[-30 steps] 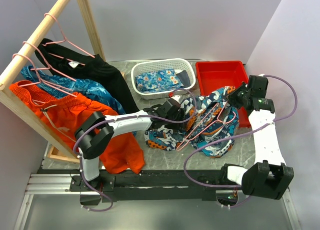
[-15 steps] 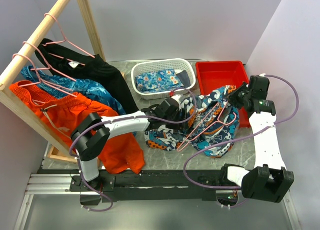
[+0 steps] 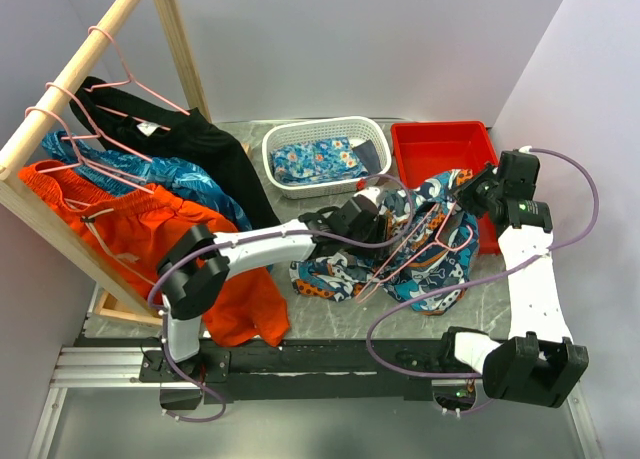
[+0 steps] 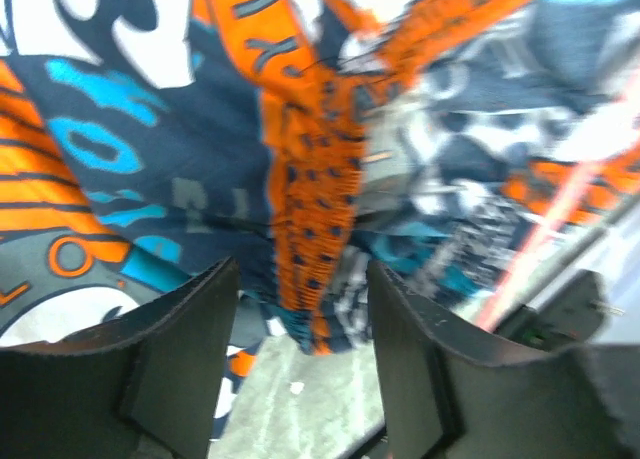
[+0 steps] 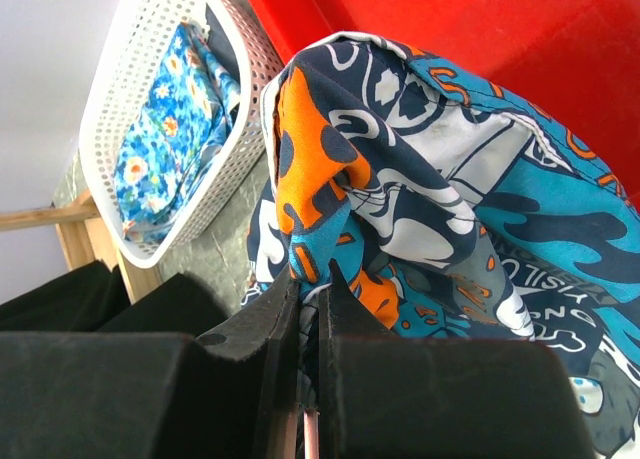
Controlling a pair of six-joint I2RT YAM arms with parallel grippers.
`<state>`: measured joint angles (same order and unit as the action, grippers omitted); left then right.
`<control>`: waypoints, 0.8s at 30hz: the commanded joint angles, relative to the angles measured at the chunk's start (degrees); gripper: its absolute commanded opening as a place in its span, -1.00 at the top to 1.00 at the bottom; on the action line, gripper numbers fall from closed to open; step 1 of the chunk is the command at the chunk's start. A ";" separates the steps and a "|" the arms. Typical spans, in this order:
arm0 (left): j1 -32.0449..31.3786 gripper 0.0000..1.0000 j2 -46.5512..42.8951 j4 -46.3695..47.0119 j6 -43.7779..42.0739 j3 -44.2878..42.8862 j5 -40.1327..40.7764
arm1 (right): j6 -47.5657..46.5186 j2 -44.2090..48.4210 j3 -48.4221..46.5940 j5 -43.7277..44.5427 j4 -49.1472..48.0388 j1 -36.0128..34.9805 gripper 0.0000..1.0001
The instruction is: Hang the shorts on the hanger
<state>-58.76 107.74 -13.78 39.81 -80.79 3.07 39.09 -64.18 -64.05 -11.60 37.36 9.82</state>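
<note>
The shorts (image 3: 420,254), patched in orange, teal, navy and white, lie bunched on the grey table in front of the bins. A pink hanger (image 3: 413,247) lies slanted across them. My left gripper (image 3: 372,216) hovers open over their left part. In the left wrist view its fingers (image 4: 170,364) straddle an orange dotted fold of the shorts (image 4: 310,179) without touching it. My right gripper (image 3: 468,194) is shut on a raised fold of the shorts (image 5: 330,169) at their right end. A pink hanger wire (image 5: 311,441) shows between the pads of that gripper (image 5: 308,284).
A white basket (image 3: 283,139) holding blue floral cloth (image 3: 320,161) and a red bin (image 3: 440,147) stand behind the shorts. At the left a wooden rack (image 3: 70,94) carries pink hangers with black, blue leafy and orange garments (image 3: 150,239), which hang over the table's left side.
My left gripper has slid to the right, further over the shorts, staying open. The right gripper and the fold it holds have barely moved.
</note>
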 commanded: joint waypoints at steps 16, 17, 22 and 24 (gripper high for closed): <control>-0.83 0.98 -3.32 4.46 5.26 10.98 6.33 | 2.65 -2.60 -8.72 8.17 -0.01 1.16 1.00; -0.83 0.98 -5.42 5.16 6.06 12.49 6.68 | 3.18 -3.05 -9.77 8.08 -0.01 1.42 1.00; -0.91 0.98 -11.23 10.17 10.36 22.24 7.30 | 6.43 -5.24 -12.23 10.71 -0.37 2.04 1.00; -1.09 0.98 -13.61 10.70 11.25 24.18 7.30 | 6.79 -5.86 -13.55 11.51 -0.27 2.30 1.00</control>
<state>-59.51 98.08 -2.04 47.90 -61.67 8.80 43.42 -69.78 -71.46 -6.44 42.46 10.35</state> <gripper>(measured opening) 0.039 0.116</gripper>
